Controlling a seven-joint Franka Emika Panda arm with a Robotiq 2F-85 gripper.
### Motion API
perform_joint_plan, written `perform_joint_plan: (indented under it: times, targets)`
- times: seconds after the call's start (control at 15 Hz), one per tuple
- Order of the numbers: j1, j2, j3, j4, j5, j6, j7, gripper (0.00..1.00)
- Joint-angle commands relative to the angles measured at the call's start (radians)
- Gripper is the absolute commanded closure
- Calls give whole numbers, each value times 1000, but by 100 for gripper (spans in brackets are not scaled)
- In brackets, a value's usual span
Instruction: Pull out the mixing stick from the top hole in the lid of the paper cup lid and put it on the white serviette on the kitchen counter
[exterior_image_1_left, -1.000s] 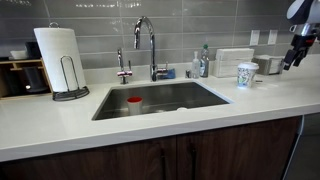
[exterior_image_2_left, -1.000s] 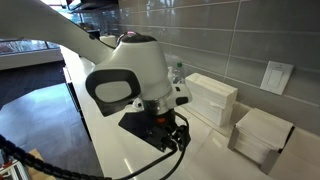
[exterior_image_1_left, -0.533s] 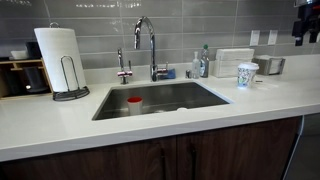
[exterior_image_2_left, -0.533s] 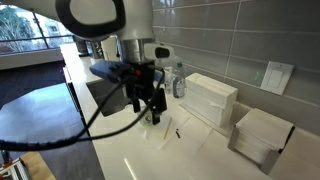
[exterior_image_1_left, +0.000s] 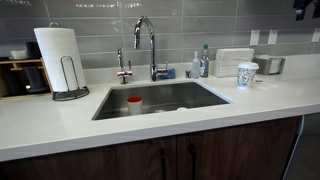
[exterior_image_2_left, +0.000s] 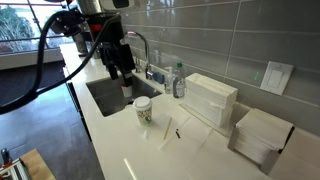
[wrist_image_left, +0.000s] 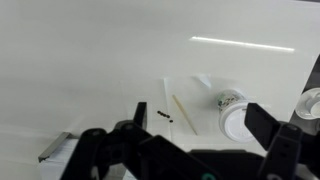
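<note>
The paper cup (exterior_image_1_left: 247, 74) with its white lid (wrist_image_left: 240, 122) stands upright on the white kitchen counter (exterior_image_1_left: 120, 125), to the right of the sink; it also shows in an exterior view (exterior_image_2_left: 143, 110). The thin wooden mixing stick (wrist_image_left: 183, 114) lies flat on the white serviette (wrist_image_left: 195, 92) beside the cup, with no stick in the lid. The serviette also shows in an exterior view (exterior_image_2_left: 168, 131). My gripper (wrist_image_left: 200, 128) is open and empty, raised high above the cup and stick. It shows in both exterior views (exterior_image_1_left: 303, 8) (exterior_image_2_left: 125, 85).
A steel sink (exterior_image_1_left: 160, 98) holds a red-topped container (exterior_image_1_left: 134, 103), with a faucet (exterior_image_1_left: 150, 45) behind. A paper towel roll (exterior_image_1_left: 58, 60) stands at the far left. White boxes (exterior_image_2_left: 210, 98) and a bottle (exterior_image_2_left: 178, 80) line the wall. A small dark piece (wrist_image_left: 165, 116) lies by the stick.
My gripper has risen from beside the cup to high above the counter and moved off toward the sink side. The cup, stick and serviette have not moved.
</note>
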Motion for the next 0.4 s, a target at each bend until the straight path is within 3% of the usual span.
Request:
perform_joint_plan:
  times: [0.0, 0.33]
  targets:
    - [19, -13, -6, -2, -5, -11, 8, 0]
    - [22, -17, -6, -4, -6, -11, 9, 0]
